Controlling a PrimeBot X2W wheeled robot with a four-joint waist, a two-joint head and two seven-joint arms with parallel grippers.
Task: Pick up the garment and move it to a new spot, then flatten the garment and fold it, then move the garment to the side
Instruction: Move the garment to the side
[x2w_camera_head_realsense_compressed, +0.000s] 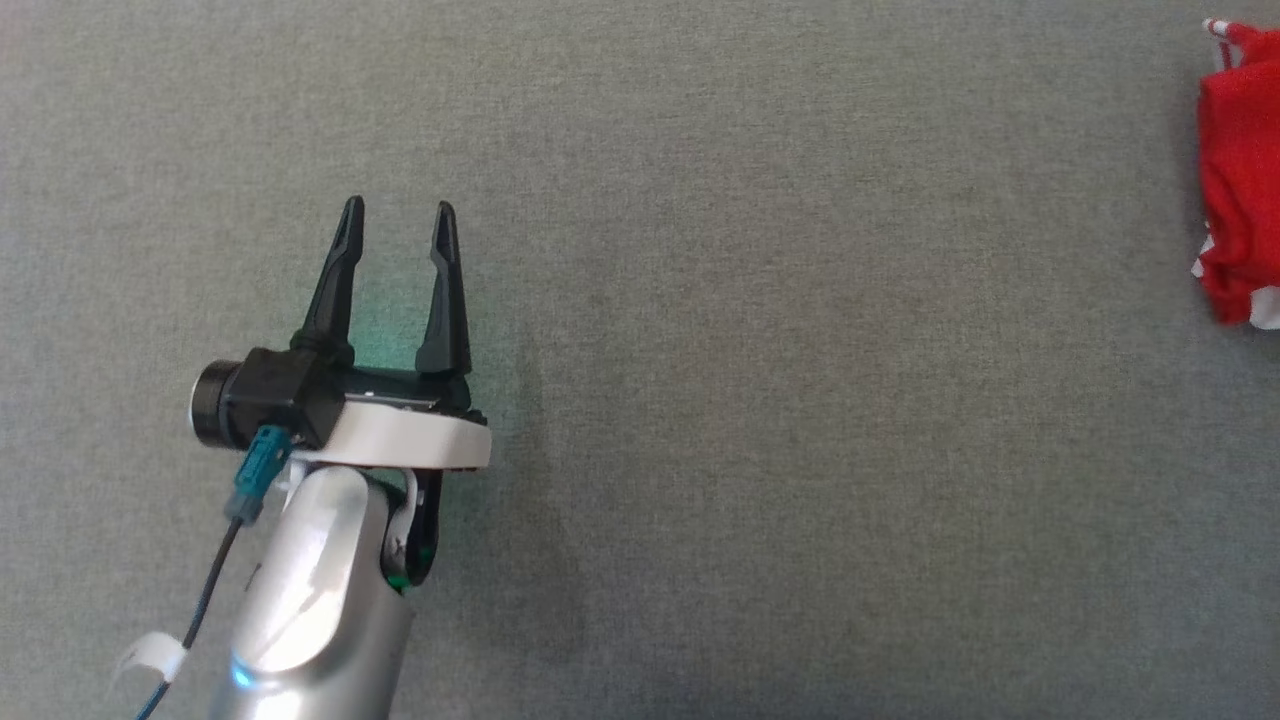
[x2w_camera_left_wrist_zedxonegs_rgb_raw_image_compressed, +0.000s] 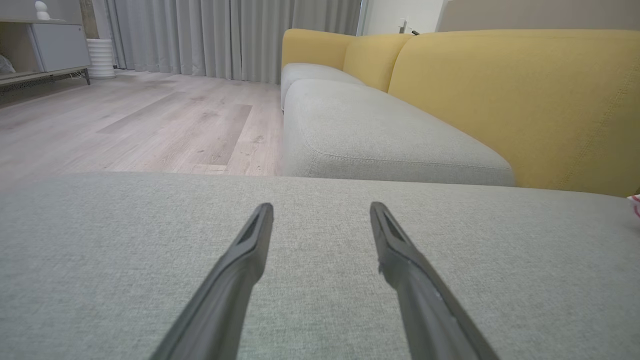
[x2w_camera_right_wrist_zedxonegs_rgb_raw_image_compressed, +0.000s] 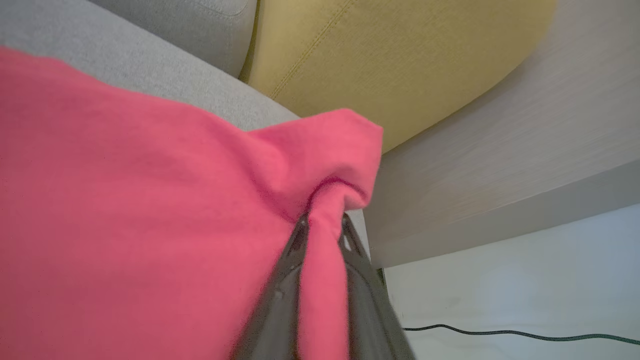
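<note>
R claw (x2w_camera_right_wrist_zedxonegs_rgb_raw_image_compressed: 323, 220) grips red cloth garment (x2w_camera_right_wrist_zedxonegs_rgb_raw_image_compressed: 125, 200), far right; L claw (x2w_camera_head_realsense_compressed: 398, 210) open, idle. Garment looks bunched: flatten/fold prob. outstanding.

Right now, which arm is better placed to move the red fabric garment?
Right: the right jaws pinch the red fabric garment; the left jaws stand open over grey upholstery, far from it.

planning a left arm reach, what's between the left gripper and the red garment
Nothing stands there: in the head view, bare grey cushion runs from the open left gripper to the garment at the right edge.
</note>
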